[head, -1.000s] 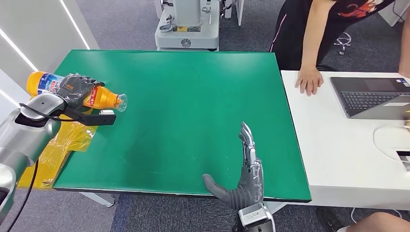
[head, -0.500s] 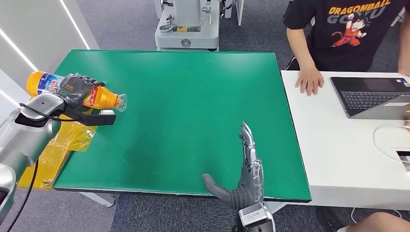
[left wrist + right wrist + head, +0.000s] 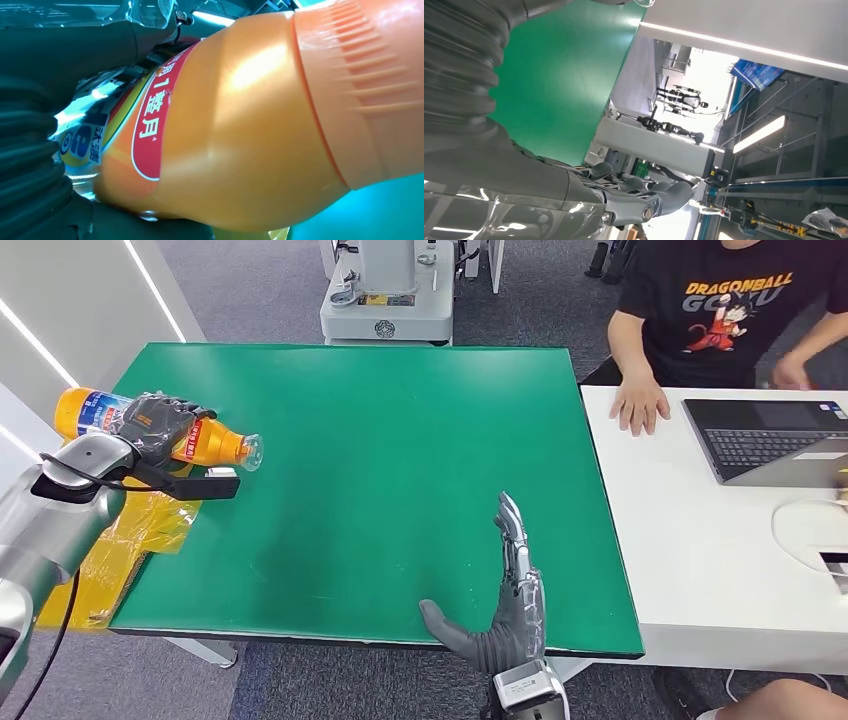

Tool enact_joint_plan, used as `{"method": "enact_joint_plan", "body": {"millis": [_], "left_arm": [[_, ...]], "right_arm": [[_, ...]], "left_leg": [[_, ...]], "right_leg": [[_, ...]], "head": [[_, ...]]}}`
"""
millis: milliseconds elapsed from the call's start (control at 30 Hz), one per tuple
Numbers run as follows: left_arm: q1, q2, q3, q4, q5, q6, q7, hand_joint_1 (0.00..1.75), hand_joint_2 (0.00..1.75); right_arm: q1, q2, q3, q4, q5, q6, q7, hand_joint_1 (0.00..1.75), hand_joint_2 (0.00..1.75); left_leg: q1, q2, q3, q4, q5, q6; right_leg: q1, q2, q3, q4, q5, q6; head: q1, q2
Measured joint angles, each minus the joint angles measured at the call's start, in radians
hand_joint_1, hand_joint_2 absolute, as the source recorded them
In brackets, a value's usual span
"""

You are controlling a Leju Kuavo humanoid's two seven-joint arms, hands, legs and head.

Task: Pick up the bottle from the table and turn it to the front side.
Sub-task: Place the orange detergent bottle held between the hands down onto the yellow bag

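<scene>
Left robot hand [image 3: 155, 425] grips bottle [image 3: 205, 441] sideways off the desk [image 3: 400, 440] for turning; right robot hand [image 3: 505, 595] open, clear, idle.

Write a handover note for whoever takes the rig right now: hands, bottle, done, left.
Left hand grips the orange bottle on its side above the green table's left edge, cap pointing toward the middle.
Right hand is open, fingers straight, at the near edge, holding nothing.
Done: bottle picked up.
Left: turn it to its front side.
A person sits at the white desk.
</scene>
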Motion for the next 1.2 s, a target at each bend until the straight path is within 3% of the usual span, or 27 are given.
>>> {"method": "enact_joint_plan", "body": {"millis": [1200], "left_arm": [[0.0,0.0,0.0,0.0,0.0,0.0,0.0,1.75,1.75]], "right_arm": [[0.0,0.0,0.0,0.0,0.0,0.0,0.0,0.0,1.75]], "left_leg": [[0.0,0.0,0.0,0.0,0.0,0.0]], "right_leg": [[0.0,0.0,0.0,0.0,0.0,0.0]], "head": [[0.0,0.0]]}}
